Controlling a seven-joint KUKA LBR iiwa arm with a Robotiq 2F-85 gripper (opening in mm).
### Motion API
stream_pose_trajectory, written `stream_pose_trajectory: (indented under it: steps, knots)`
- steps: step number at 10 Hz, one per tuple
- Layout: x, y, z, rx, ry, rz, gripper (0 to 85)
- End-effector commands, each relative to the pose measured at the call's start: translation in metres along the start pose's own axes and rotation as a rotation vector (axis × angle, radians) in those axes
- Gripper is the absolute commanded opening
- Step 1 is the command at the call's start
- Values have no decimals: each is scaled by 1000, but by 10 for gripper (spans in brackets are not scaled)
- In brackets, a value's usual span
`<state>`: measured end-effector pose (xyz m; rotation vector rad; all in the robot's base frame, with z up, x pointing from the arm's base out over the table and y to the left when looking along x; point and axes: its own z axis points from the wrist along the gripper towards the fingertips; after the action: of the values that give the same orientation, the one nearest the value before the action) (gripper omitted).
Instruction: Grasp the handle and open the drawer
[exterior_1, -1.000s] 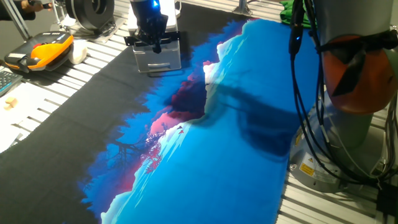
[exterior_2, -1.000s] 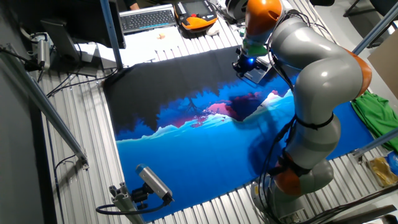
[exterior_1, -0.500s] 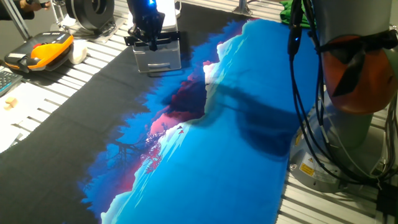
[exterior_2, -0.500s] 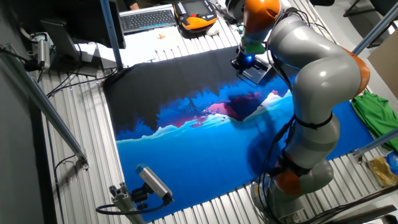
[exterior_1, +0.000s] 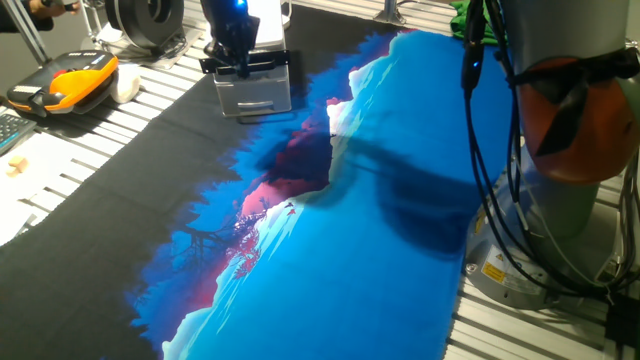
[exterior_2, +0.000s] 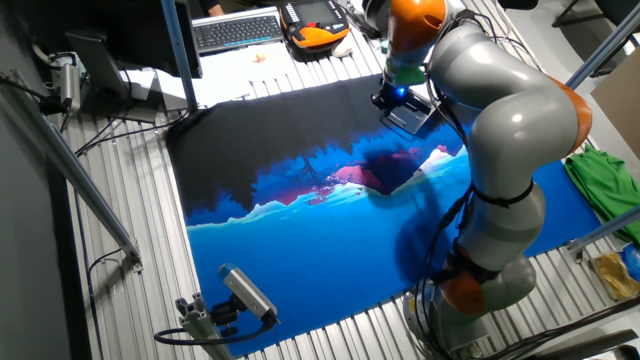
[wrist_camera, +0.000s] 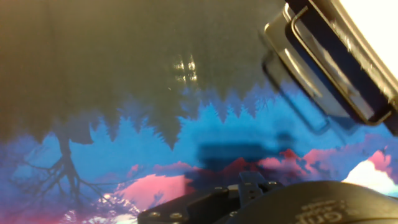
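A small white cabinet (exterior_1: 256, 96) stands at the far end of the black and blue cloth, with the drawer's grey front (exterior_1: 258, 104) facing the cloth. The black handle (exterior_1: 272, 58) runs across its upper edge. My gripper (exterior_1: 240, 68), blue light glowing above it, hangs in the air clear of the handle and only hides its left half in this view; the fingers do not hold it. In the other fixed view the gripper (exterior_2: 394, 100) sits over the cabinet (exterior_2: 416, 120). The hand view shows the handle (wrist_camera: 329, 68) and drawer front (wrist_camera: 297, 74) at the upper right, with my black fingers in sight at the bottom edge.
An orange-and-black case (exterior_1: 65, 82) lies left of the cabinet on the slatted table. A keyboard (exterior_2: 238, 30) sits at the far edge. The arm's base (exterior_1: 572, 130) with cables stands at the right, and a green cloth (exterior_2: 600, 185) lies beyond it.
My gripper has drifted slightly left in the fixed view. The cabinet and drawer look unmoved.
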<state>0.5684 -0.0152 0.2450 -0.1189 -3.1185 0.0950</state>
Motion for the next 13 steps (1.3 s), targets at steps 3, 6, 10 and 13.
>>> stream_pose_trajectory:
  steps: [3, 6, 10, 13]
  knots:
    - [-8, 1, -1, 26, -6, -80, 0]
    - [-18, -2, 0, 5, 1, -159, 0]
    - [-21, -2, 2, 52, -36, -282, 0]
    - [-23, -5, 1, 71, -54, -345, 0]
